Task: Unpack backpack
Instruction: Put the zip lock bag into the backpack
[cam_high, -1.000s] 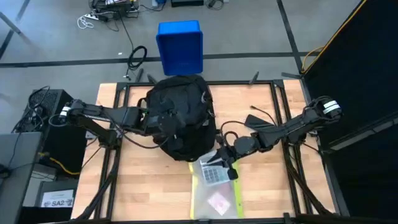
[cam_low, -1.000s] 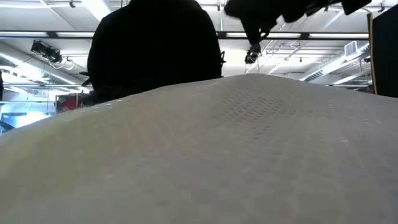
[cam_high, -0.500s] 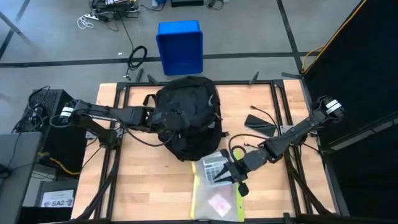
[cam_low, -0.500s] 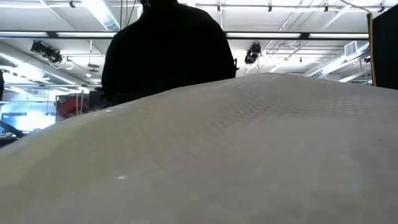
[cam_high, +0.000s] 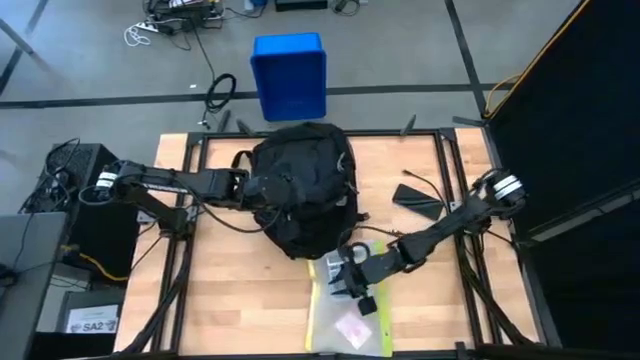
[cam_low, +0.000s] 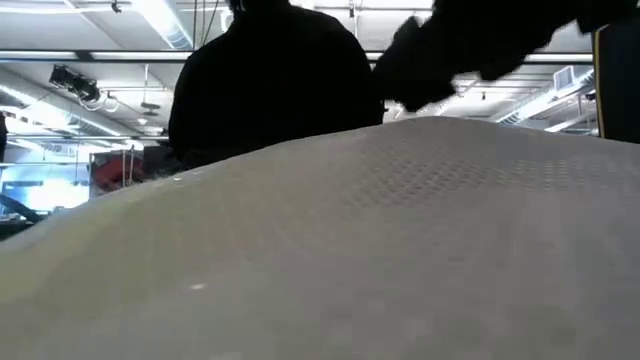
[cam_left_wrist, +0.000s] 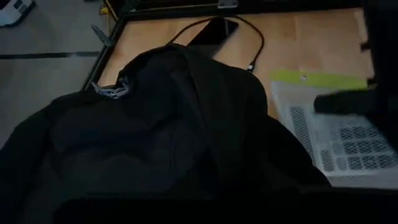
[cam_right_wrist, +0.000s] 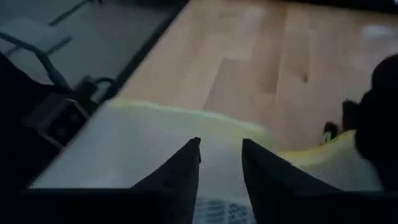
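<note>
backpack (cam_high: 303, 190) under left gripper (cam_high: 268, 190), right gripper (cam_high: 352, 283) low, jaws seemingly parted

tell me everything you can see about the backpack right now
The backpack is large, black and soft-looking fabric with a rounded body, slumped on the wooden table at its far middle. A strap loop shows at its far left edge. The left tool is on its left side. Its near edge meets the clear mesh pouch, where the right tool sits.
</note>
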